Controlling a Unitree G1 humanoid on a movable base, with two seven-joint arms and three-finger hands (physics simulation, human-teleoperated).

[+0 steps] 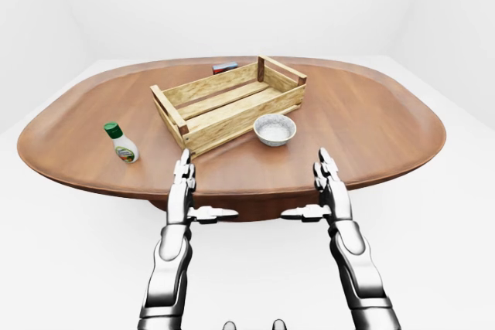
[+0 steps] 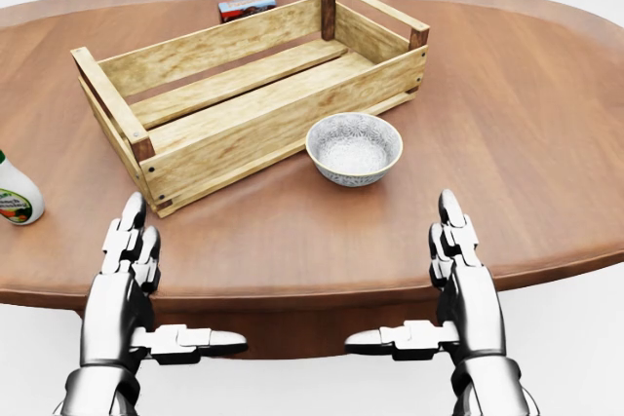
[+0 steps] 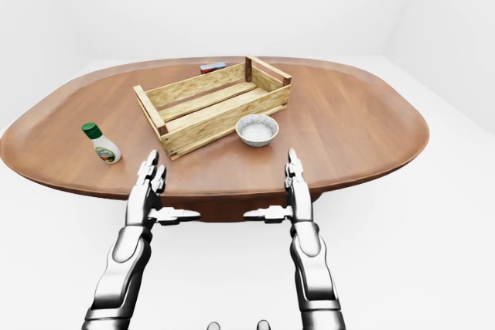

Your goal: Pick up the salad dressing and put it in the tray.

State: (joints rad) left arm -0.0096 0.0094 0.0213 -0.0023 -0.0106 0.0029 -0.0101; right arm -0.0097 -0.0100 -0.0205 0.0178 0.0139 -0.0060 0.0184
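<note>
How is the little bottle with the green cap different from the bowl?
The salad dressing bottle is tall and narrow with a green cap shutting it; the bowl is low, wide and open on top. The bottle is white with a colored label; the bowl is pale gray with a speckled pattern outside. In the left-eye view, the bottle stands well left of the wooden tray, while the bowl sits close by the tray's long side. Both stand upright on the table.
</note>
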